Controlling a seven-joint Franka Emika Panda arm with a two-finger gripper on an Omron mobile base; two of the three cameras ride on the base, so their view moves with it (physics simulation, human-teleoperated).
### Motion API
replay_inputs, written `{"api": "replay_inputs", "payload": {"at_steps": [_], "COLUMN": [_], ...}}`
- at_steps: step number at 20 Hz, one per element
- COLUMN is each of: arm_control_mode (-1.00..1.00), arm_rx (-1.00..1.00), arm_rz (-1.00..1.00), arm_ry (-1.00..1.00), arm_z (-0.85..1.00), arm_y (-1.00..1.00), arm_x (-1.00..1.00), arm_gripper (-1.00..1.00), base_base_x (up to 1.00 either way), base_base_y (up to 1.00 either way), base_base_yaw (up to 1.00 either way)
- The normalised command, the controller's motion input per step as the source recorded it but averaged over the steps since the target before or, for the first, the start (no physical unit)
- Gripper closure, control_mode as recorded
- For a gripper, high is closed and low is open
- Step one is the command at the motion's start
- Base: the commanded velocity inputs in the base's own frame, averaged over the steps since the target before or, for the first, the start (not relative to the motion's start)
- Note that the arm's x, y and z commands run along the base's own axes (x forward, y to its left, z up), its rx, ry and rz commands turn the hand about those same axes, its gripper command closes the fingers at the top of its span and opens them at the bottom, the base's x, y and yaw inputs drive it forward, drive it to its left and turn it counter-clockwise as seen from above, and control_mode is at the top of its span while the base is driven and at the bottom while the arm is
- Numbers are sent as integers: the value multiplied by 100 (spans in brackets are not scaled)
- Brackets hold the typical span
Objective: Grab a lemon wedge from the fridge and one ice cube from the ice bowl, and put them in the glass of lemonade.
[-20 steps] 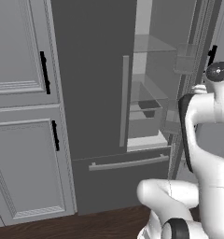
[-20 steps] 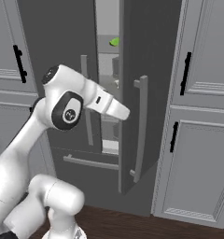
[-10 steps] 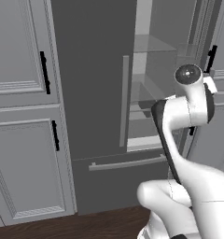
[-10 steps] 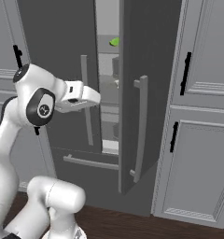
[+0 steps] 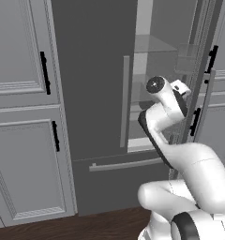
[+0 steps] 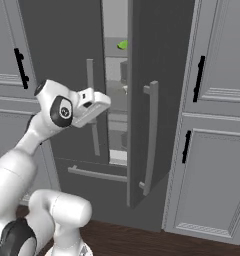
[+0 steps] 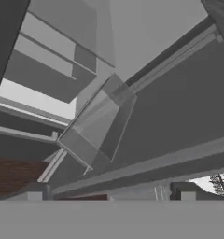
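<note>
The white arm reaches toward the dark grey fridge (image 5: 93, 93), whose right door stands ajar. From the right base view, the lemon wedge (image 6: 122, 45) shows as a small green spot on an upper shelf, above and beyond the gripper (image 6: 104, 102). The hand view looks along the gripper (image 7: 109, 196), its tips set wide apart and holding nothing, at a clear door bin (image 7: 97, 123) with nothing visible inside. Since a second ago, the arm has swung lower and leftward, toward the gap.
</note>
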Motion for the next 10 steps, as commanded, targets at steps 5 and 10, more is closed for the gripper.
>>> {"api": "replay_inputs", "payload": {"at_steps": [5, 10], "arm_control_mode": [-100, -100], "arm_rx": [-14, -5], "arm_rz": [-3, -12], "arm_ry": [34, 25], "arm_z": [32, 0], "arm_y": [-44, -68], "arm_x": [42, 12], "arm_gripper": [-100, -100], "base_base_x": [0, 0], "base_base_y": [0, 0], "base_base_yaw": [0, 0]}}
